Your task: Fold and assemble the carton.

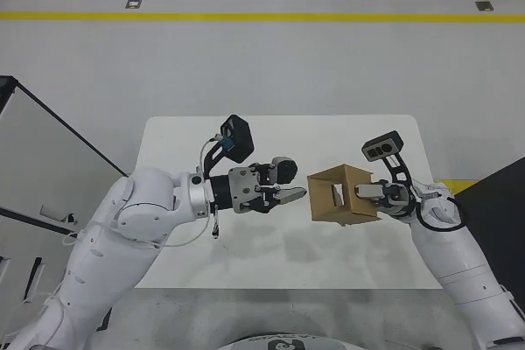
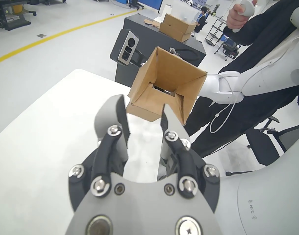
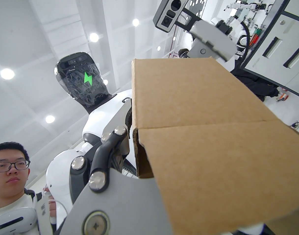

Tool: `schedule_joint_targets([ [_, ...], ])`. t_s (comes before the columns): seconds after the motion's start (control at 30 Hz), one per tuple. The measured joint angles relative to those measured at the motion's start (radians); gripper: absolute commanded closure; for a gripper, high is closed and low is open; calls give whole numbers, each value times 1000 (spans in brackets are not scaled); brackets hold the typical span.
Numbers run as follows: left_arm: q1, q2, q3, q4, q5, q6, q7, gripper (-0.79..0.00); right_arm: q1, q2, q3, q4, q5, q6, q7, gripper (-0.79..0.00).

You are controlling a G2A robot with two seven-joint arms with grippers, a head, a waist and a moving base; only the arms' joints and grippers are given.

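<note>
White table (image 1: 184,254) on a pale lab floor. The carton (image 1: 341,194) is held up over the table, its open end turned toward the left gripper (image 1: 293,194). One wall is pinched by the right gripper (image 1: 366,190) jaws. Left jaws are kept spread, just beside the carton.
</note>
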Motion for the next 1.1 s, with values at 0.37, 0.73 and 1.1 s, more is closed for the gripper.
schedule_joint_targets([
  [0.37, 56, 25, -136, -26, -122, -112, -35, -785, 23, 5, -36, -30, 75, 0, -1, 0],
  [0.73, 84, 35, -178, -34, -134, -141, -52, -785, 51, 5, -81, -29, 131, 0, -1, 0],
  [1.1, 84, 35, -178, -34, -135, -141, -52, -785, 61, -14, -116, -15, 122, 1, 0, 0],
])
